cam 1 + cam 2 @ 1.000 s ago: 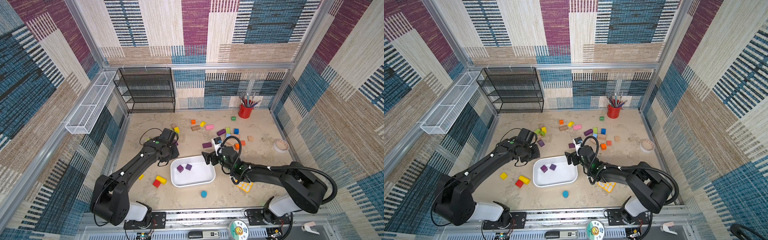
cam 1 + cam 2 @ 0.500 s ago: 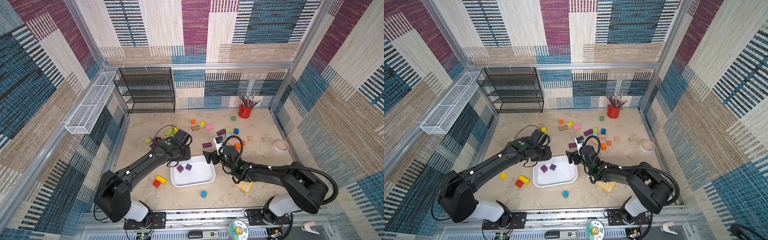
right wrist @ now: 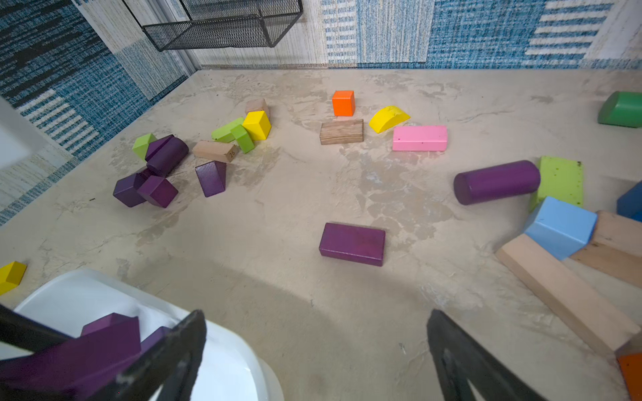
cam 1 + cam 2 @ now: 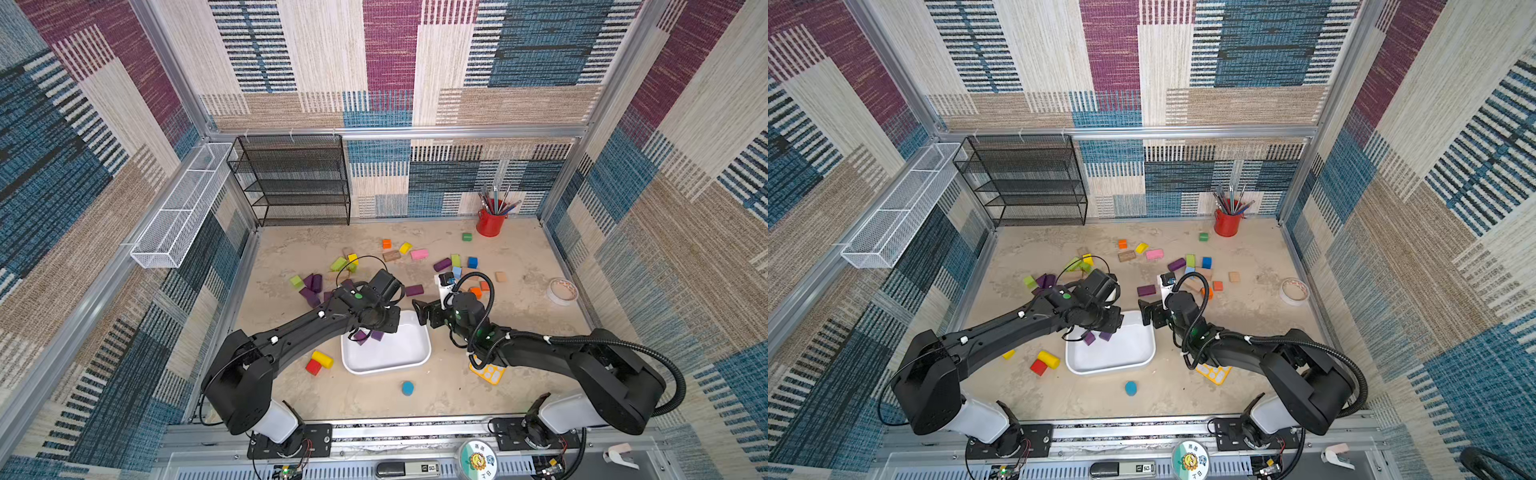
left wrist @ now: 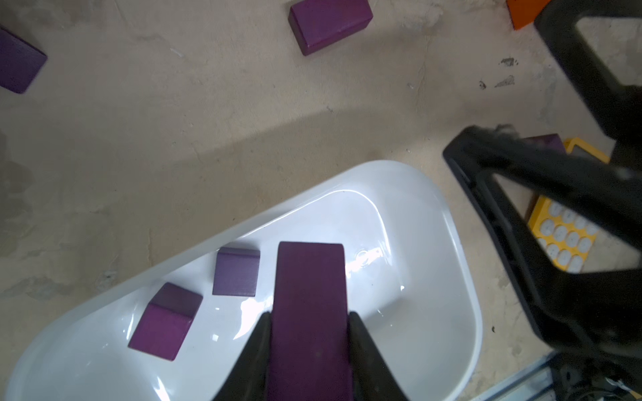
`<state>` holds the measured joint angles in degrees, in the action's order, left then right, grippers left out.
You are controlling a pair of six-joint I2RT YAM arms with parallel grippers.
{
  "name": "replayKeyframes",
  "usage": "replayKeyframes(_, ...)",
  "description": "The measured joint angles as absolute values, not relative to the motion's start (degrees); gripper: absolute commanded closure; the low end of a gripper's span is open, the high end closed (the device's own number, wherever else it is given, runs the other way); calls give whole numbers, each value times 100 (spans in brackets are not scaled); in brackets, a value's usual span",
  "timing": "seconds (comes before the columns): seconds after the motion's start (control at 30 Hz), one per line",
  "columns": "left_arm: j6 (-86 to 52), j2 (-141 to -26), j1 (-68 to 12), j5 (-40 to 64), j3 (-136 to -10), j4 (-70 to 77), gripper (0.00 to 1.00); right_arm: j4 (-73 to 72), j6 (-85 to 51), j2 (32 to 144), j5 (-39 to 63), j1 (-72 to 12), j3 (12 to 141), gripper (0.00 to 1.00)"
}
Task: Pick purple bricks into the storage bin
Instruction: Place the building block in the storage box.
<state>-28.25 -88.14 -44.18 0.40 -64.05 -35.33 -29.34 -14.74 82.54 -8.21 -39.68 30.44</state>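
Nearest: storage bin point(image 5: 451, 243), two purple bricks point(image 5: 236, 272) inside. Left fingers point(image 5: 258, 333) clamp an oblong purple brick point(image 5: 311, 295) above it, evidently for release. Right fingers point(image 3: 187, 333), spread wide and empty, face a loose brick point(image 3: 352, 243) on the bench point(image 3: 278, 277); farther, purple cluster point(image 3: 153, 180), cylinder point(image 3: 496, 181).

Left pincer point(image 5: 309, 316) clamped tight (angled downward), right pincer point(image 3: 316, 316) spread wide, held low

Blue, maroon and beige patchwork walls point(image 4: 390, 62) enclose a mottled floor point(image 4: 523, 249). A black mesh rack point(image 4: 291, 166) stands at the back, a white wire basket point(image 4: 178, 212) beside it.
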Motion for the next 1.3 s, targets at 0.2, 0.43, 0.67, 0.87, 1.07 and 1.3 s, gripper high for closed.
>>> replayKeyframes(0.2, -2692, -9054, -4637, 30, -6342, -3310, 77, -3015, -1603, 8047, -1004, -3850, 2853, 0)
replayKeyframes(0.43, -2600, -9480, -4856, -34, -6320, -3070, 78, -3133, -1774, 7806, -1212, -3750, 2646, 1)
replayKeyframes(0.67, -2526, -9828, -4960, -117, -6322, -2818, 77, -3212, -1861, 7662, -1367, -3667, 2512, 0)
replayKeyframes(0.87, -2491, -10147, -4991, -119, -6510, -2753, 77, -3225, -1903, 7658, -1433, -3651, 2495, 0)
replayKeyframes(1.07, -2486, -10272, -5022, -134, -6584, -2700, 69, -3227, -1922, 7649, -1479, -3640, 2473, 0)
replayKeyframes(1.3, -2482, -10272, -5026, -217, -6639, -2692, 60, -3227, -1922, 7607, -1503, -3640, 2469, 0)
